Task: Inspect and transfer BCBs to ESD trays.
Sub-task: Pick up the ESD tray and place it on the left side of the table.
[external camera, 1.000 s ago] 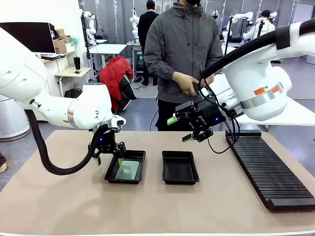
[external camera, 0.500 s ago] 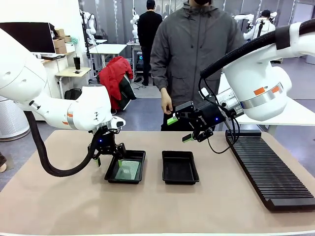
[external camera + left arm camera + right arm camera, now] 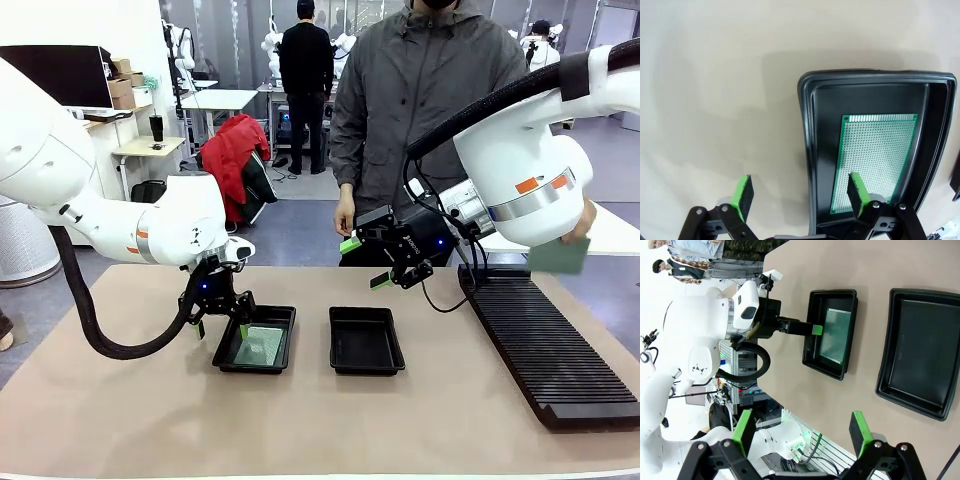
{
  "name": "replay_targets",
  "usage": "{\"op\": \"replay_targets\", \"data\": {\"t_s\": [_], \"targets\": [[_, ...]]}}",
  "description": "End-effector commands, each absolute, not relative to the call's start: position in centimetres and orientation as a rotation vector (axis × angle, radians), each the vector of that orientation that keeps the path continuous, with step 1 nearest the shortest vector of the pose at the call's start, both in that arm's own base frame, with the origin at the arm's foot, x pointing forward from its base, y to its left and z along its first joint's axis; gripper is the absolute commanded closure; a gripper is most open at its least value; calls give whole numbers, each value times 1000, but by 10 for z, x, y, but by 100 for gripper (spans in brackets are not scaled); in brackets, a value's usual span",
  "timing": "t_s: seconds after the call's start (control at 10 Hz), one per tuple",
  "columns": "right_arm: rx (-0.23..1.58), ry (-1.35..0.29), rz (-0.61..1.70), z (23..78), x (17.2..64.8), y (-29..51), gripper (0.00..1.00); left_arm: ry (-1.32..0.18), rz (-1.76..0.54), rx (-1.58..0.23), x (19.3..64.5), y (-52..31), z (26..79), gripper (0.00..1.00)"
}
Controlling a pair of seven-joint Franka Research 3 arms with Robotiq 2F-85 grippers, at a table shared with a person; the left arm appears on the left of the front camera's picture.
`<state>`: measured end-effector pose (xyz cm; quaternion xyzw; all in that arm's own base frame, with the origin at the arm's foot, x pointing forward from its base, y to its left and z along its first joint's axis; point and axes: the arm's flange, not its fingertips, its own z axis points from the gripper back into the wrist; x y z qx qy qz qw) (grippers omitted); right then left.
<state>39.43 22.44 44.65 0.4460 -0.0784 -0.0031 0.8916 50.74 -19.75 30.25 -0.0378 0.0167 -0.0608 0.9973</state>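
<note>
A green BCB (image 3: 260, 345) lies flat in the left ESD tray (image 3: 250, 369); the right ESD tray (image 3: 366, 345) holds nothing. My left gripper (image 3: 221, 326) hovers open at that tray's left rim. In the left wrist view one finger (image 3: 857, 194) hangs over the BCB (image 3: 875, 160) and the other over bare table, astride the tray's rim (image 3: 805, 150). My right gripper (image 3: 366, 264) hangs open in the air above and behind the empty tray (image 3: 920, 350). At the far right the person's hand holds another BCB (image 3: 557, 256).
A long black slotted rack (image 3: 545, 345) lies along the table's right side. The person stands at the far edge behind the right gripper. The tan mat in front of both trays is bare. The left arm's gripper (image 3: 795, 327) appears at the filled tray (image 3: 812, 352) in the right wrist view.
The person has stepped to the right, and one hand now holds a green board above the rack's far end. Both arms and grippers have stayed put.
</note>
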Motion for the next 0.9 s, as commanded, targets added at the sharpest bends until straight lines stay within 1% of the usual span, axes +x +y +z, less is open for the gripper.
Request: {"op": "replay_targets", "data": {"t_s": [0.0, 0.1, 0.2, 0.8], "targets": [[919, -164, -20, 449, 394, 225, 0, 33, -122, -76, 507, -197, 302, 0], [919, -164, -20, 449, 394, 225, 0, 18, -122, -78, 507, -199, 303, 3], [919, -164, -20, 449, 394, 225, 0, 4, -121, -72, 506, -200, 304, 8], [919, -164, -20, 449, 394, 225, 0, -21, -119, -88, 506, -197, 304, 45]]}}
